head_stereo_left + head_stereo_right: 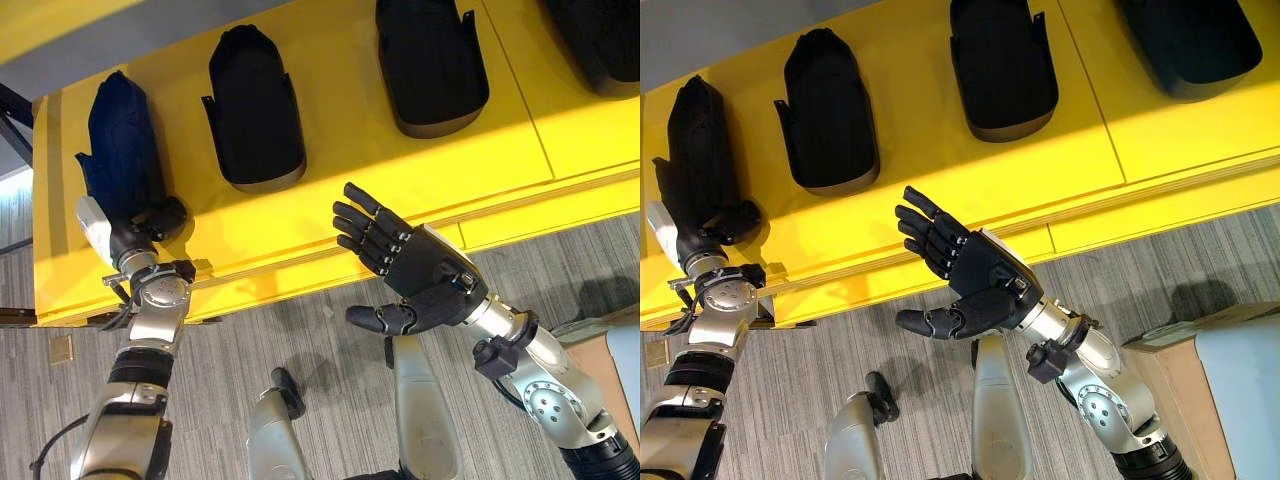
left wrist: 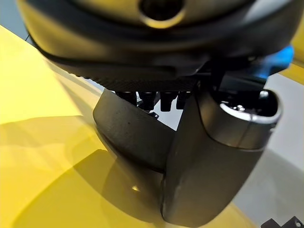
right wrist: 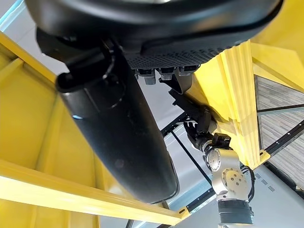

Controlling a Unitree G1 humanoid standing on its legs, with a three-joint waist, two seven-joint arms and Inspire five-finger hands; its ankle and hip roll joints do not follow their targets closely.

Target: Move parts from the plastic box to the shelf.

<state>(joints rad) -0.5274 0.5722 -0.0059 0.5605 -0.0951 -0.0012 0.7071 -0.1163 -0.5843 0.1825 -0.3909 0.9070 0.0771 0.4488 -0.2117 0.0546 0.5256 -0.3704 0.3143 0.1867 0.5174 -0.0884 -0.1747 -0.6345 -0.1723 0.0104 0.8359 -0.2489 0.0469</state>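
Note:
A yellow shelf holds several black molded parts lying flat. My left hand is at the shelf's left end, open at the near end of one black part that rests on the shelf top. The left wrist view shows that part's dark curved shell beside my thumb. My right hand hovers in front of the shelf's front edge, palm sideways, open and holding nothing. Other black parts lie further right on the shelf.
A fourth black part lies at the shelf's far right. A cardboard box with a pale container beside it stands on the grey carpet at lower right. The shelf's yellow frame shows in the right wrist view.

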